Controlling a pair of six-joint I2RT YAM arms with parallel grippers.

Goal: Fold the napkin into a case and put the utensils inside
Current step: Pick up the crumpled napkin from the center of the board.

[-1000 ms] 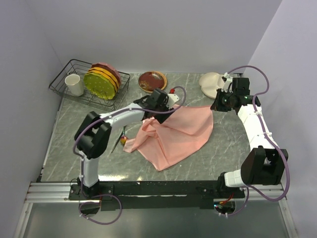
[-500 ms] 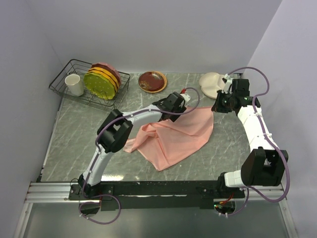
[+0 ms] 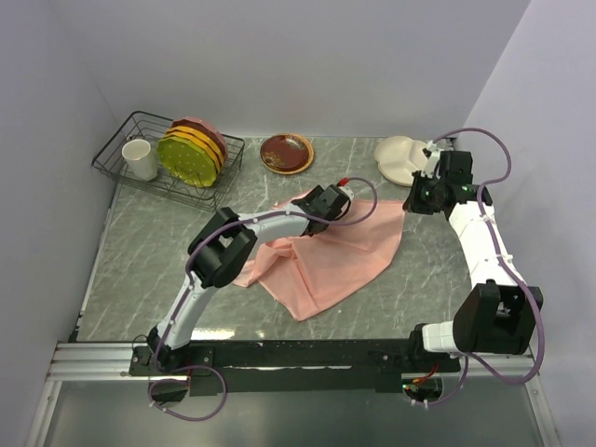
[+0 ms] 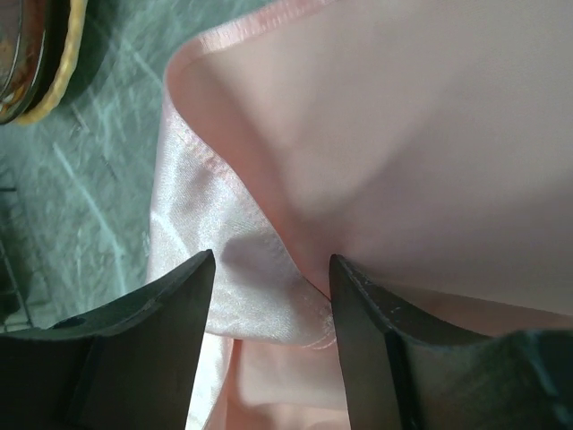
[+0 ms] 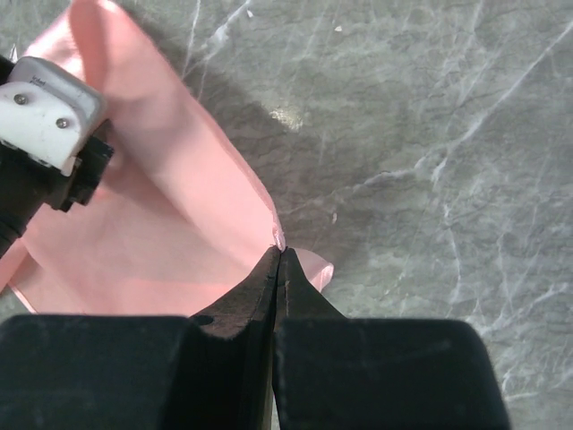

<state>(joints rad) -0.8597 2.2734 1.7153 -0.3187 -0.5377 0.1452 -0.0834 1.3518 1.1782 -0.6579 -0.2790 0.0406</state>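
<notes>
The salmon-pink napkin (image 3: 328,253) lies as a loose, creased sheet on the marble table, and no case shape shows. My left gripper (image 3: 313,206) is down at its far-left corner. In the left wrist view the jaws (image 4: 271,273) stand apart with a satin fold (image 4: 260,287) between the fingers (image 4: 175,313), unclamped. My right gripper (image 3: 411,202) holds the far-right corner slightly raised. Seen from the right wrist, it (image 5: 279,251) is shut on the napkin's corner tip (image 5: 309,266). The utensils are hidden, with my left arm over the napkin's left side.
At the back left stands a wire rack (image 3: 118,149) holding a white cup (image 3: 140,159) and upright plates (image 3: 192,151). A brown plate (image 3: 286,152) sits behind the napkin, its rim showing in the left wrist view (image 4: 40,54). A cream plate (image 3: 397,158) lies near my right gripper.
My left arm shifted a little right and came down onto the napkin's far-left corner with the jaws slightly narrower. It now covers the spot where the utensils lay. The right gripper stayed put.
</notes>
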